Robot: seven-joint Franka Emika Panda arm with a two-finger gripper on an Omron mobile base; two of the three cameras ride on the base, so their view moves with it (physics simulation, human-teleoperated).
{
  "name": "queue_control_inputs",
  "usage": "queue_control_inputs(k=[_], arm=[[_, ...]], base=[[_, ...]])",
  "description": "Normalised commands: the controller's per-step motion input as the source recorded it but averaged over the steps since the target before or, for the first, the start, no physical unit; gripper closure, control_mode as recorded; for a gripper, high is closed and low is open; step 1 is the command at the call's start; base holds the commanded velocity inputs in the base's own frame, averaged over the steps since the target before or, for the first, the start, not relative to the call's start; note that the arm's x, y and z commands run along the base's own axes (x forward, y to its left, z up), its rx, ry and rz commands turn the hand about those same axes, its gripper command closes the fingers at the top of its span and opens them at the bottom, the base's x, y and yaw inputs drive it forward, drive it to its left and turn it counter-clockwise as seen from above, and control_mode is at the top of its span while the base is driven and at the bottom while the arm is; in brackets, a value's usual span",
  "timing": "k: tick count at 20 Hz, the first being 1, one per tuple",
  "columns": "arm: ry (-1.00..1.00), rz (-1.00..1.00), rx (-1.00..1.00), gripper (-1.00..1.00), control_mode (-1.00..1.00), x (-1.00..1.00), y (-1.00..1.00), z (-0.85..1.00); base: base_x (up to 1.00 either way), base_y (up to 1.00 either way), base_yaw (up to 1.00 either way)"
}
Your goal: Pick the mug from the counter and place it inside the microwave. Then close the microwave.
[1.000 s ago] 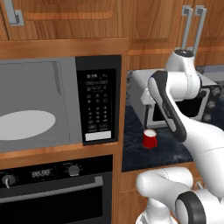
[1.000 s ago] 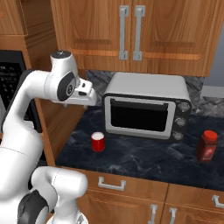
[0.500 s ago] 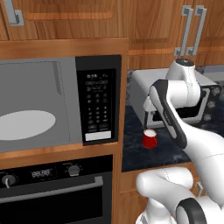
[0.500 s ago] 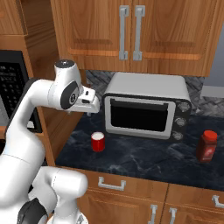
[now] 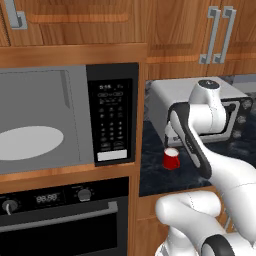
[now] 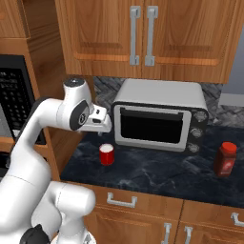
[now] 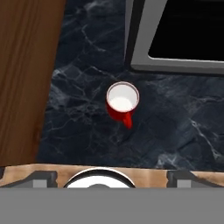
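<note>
Lowering and swinging rightward over the last second, the white arm (image 6: 52, 119) has brought its hand down from in front of the upper cabinets to hang above the mug. This looks like the approach stage of the pick; nothing is grasped yet.

Largest first: the microwave (image 5: 50, 125) fills the left base view from 9 o'clock to centre, its grey cavity and white turntable exposed, so it is ready to receive the mug. On the dark worktop (image 6: 157, 171) a silver toaster oven (image 6: 159, 119) stands at the back.

The pincer (image 6: 102, 128) is spread wide and empty, well above the worktop.

Smallest, the red mug (image 7: 122, 103) stands upright on the worktop, just in front of the toaster oven's left corner. In the hand view it sits near centre, handle pointing to about 5 o'clock.
</note>
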Motion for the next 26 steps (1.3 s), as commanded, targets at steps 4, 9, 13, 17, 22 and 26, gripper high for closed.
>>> queue_control_inputs(k=[4,9,13,17,22,26], arm=[[0.05,0.00,-0.04,-1.00,-1.00,0.15,-0.28,-0.28],[0.02,0.00,0.00,-1.00,-1.00,0.22,-0.26,-0.19],[0.00,0.05,0.00,-1.00,-1.00,0.38,-0.03,-0.25],[0.00,0.08,0.00,-1.00,-1.00,0.31,0.00,-0.22],[0.01,0.09,0.00,-1.00,-1.00,0.12,0.00,-0.19],[0.00,0.09,0.00,-1.00,-1.00,0.01,0.00,-0.40]], base=[[0.00,0.00,0.00],[0.00,0.00,0.00],[0.00,0.00,0.00],[0.00,0.00,0.00],[0.00,0.00,0.00],[0.00,0.00,0.00]])
